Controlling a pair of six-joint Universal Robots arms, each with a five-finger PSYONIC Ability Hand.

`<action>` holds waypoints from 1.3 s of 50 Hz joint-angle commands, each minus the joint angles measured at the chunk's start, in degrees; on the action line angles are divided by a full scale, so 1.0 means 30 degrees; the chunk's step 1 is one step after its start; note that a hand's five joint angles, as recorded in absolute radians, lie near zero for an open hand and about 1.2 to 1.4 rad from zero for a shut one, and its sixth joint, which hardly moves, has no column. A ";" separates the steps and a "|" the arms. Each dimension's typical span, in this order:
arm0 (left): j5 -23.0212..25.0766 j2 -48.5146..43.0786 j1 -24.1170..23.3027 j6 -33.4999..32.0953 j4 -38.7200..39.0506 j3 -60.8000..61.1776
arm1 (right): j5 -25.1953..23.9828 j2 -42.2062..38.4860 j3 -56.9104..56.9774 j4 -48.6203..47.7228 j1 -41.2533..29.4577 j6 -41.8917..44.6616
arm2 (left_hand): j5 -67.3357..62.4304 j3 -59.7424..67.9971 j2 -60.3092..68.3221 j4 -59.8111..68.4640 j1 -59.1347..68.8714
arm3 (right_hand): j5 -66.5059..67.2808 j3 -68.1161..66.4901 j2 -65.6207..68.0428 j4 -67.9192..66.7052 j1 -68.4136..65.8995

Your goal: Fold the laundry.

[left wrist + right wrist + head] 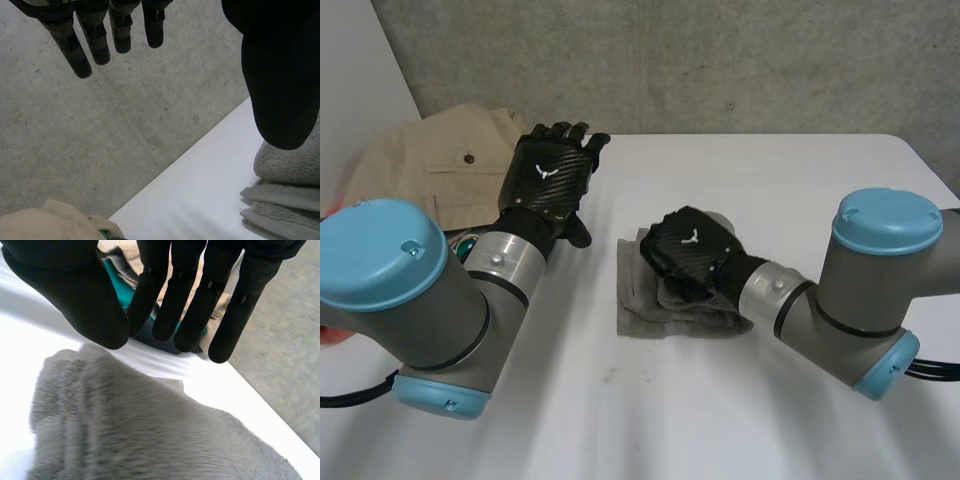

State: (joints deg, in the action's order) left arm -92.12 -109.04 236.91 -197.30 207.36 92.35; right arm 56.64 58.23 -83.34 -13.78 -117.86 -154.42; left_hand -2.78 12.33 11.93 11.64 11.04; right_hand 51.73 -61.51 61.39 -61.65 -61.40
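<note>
Left hand [548,175] is up over the far-left part of the white table [790,190] with its fingers [70,47] straight and spread and the thumb apart - it holds nothing. Just left of it is a beige garment [430,160], bunched at the table's far-left edge. The grey towel [645,318] lies folded in layers at the table's middle. Right hand [688,252] is over the towel's top, palm down, fingers straight and side by side, reaching toward its left edge - nothing pinched, and I cannot tell whether it touches. A teal cloth [117,287] lies beyond the right hand's fingertips.
</note>
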 commanded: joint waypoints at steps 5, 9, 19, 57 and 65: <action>0.0032 -0.0039 0.0103 0.0611 0.0080 -0.0138 | 0.0426 -0.1187 0.1765 0.0197 0.0030 -0.3399 | 0.0928 -0.0776 -0.0642 -0.0547 -0.0347 | -0.3667 0.3593 -0.3552 0.3639 0.3557; 0.0061 -0.0069 0.0073 0.0641 0.0051 -0.0021 | 0.0979 -0.0633 0.1532 0.0372 0.0234 -0.4833 | 0.0928 -0.0776 -0.0642 -0.0547 -0.0347 | -1.0488 1.0414 -1.0372 1.0459 1.0377; 0.2198 -0.2411 -0.1918 0.0524 -0.0183 -0.1718 | 0.6897 0.1536 0.0301 0.2744 0.2489 -0.4778 | 0.0408 -0.0256 -0.0122 -0.0027 0.0173 | -1.6987 1.6913 -1.6872 1.6959 1.6877; -0.2047 -0.5138 -0.3091 -0.1908 -0.3524 -0.3156 | 0.6343 -0.4232 0.6334 0.7522 0.0762 -0.5862 | -0.6689 0.6841 0.6975 0.7070 0.7270 | -1.7244 1.7171 -1.7129 1.7216 1.7134; -0.2400 -0.4200 -0.2681 -0.1498 -0.3289 -0.4003 | 0.6578 -0.4500 0.6629 0.7463 0.0733 -0.5629 | 0.0408 -0.0256 -0.0122 -0.0027 0.0173 | -1.7244 1.7171 -1.7129 1.7216 1.7134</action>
State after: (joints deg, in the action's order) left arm -99.17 -122.92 227.92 -202.78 197.12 82.48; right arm 76.03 44.21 -63.34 8.76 -115.67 -172.04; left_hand -2.75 13.36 12.98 12.66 12.40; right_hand 2.77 -12.41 12.74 -12.43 -14.00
